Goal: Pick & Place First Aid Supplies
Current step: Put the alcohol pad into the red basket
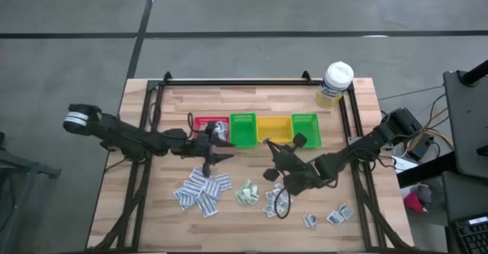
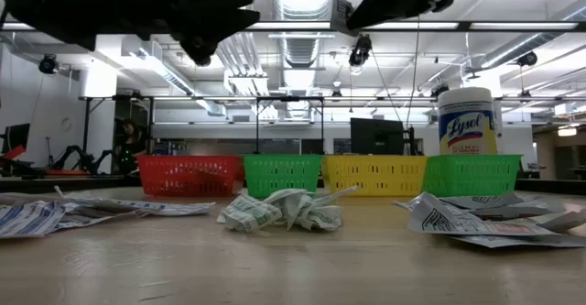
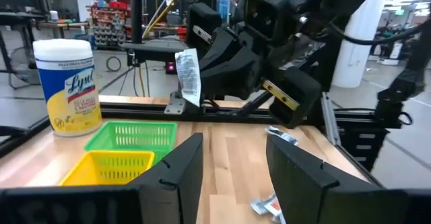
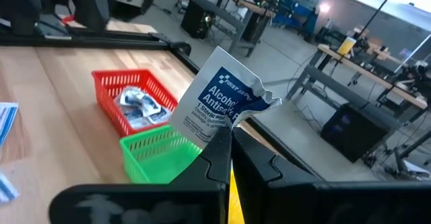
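My right gripper is shut on a white packet with blue print and holds it in the air near the row of bins; the left wrist view shows the same packet. My left gripper stands open and empty, level, just left of the right one and facing it. More first aid packets lie flat on the table in heaps. The red bin holds several packets. My right gripper pinches the packet's lower edge between its two shut fingers. The fingers come about level from the table's right side. The packet stands out past the fingertips, slightly crumpled at its top, and is lifted clear of the table.
Red, green, yellow and green bins stand in a row across the middle of the table. A wipes bottle with a yellow label stands at the far right. A black frame rail runs along the table's edges.
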You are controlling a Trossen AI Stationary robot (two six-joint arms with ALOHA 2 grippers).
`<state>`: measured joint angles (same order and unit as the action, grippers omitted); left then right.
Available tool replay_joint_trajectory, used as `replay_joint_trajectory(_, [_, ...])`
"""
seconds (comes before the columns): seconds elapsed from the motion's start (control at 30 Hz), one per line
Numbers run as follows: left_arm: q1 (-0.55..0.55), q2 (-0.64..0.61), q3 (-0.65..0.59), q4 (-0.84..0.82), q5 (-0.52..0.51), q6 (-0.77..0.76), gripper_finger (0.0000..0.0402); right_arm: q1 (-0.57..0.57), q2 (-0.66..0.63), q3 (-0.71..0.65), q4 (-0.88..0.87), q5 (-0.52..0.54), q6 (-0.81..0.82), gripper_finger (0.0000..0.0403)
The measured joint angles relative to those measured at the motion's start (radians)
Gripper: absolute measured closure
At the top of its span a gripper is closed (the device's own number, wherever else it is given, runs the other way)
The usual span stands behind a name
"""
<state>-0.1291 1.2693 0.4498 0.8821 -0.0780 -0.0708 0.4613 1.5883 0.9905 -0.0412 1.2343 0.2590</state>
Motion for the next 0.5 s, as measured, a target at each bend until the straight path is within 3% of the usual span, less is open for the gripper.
replay_joint_trajectory(0.5, [0.004,0.205,0.223,-0.008,-0.160,0.097,0.0243,-0.006,0.000,-0.002,0.032,0.000,-0.035,0.0394])
